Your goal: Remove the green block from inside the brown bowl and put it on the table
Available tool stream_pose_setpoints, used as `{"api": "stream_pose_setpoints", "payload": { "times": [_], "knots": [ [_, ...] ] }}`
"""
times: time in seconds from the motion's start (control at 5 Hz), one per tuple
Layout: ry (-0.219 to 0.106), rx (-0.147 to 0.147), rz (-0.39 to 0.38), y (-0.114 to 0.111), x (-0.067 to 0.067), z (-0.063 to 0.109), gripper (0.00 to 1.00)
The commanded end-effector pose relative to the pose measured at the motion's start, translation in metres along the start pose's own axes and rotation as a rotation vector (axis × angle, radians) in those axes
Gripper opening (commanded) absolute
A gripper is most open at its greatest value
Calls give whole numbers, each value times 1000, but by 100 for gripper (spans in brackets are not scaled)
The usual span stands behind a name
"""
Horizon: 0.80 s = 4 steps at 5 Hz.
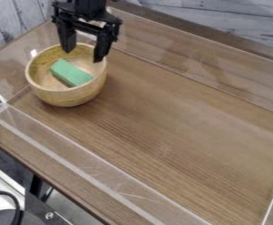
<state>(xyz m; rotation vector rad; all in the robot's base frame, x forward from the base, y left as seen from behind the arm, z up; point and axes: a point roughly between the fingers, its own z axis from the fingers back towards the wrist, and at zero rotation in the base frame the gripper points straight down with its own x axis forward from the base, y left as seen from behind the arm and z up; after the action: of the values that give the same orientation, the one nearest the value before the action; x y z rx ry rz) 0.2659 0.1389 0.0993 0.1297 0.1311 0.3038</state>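
A: Where's your gripper (84, 51) right now?

B: You've got it pointing almost straight down over the far rim of the brown bowl (66, 90), at the upper left of the table (174, 114). Its two dark fingers (66, 40) stand spread wide apart, with nothing between them.

A: And the green block (68, 72)?

B: Your block lies flat inside the bowl, on the pale inner floor, slightly right of centre, one long edge angled toward the front rim. The fingertips hang above it, just behind it, and I can't see them touching it.

A: Anything else on the table?

B: You can see clear acrylic walls (56, 145) edging the tabletop
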Motion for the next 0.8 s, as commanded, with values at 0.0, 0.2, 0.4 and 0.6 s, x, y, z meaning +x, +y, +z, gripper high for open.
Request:
{"api": "stream_pose_setpoints", "payload": {
  "times": [0.0, 0.2, 0.4, 0.6],
  "knots": [
    [-105, 5, 9, 8, 5, 20, 100],
    [-68, -30, 79, 15, 14, 21, 100],
    [-24, -58, 149, 22, 25, 20, 100],
    [-17, -27, 87, 23, 26, 12, 100]
  ]
}}
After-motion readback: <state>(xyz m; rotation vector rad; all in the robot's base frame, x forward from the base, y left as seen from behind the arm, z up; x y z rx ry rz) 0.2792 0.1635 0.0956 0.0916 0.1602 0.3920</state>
